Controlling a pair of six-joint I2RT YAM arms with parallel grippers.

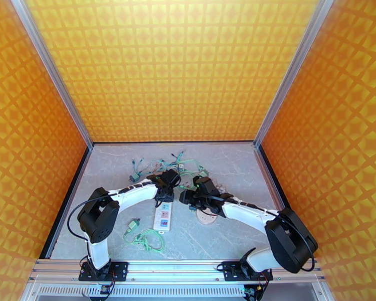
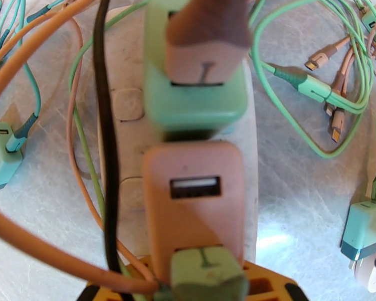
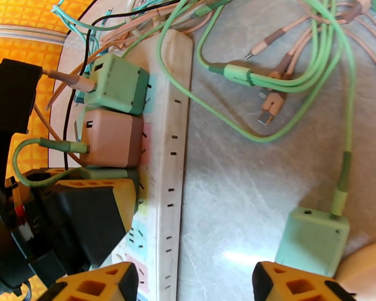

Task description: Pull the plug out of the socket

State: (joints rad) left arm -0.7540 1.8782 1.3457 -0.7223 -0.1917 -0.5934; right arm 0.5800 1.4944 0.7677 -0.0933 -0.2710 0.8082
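A white power strip lies on the table between the arms. A green plug and a pink plug sit side by side in its sockets; the green plug carries a pink cable and the pink plug a green cable. A third green plug sits right beside the pink one, mostly covered. My left gripper, black with yellow fingers, is shut on this third plug. My right gripper is open, its fingers standing apart over the table right of the strip.
A loose green adapter lies right of the strip, next to a round pink object. Tangled green and pink cables spread behind the strip. Another green adapter and a coiled cable lie at the front left. Orange walls enclose the table.
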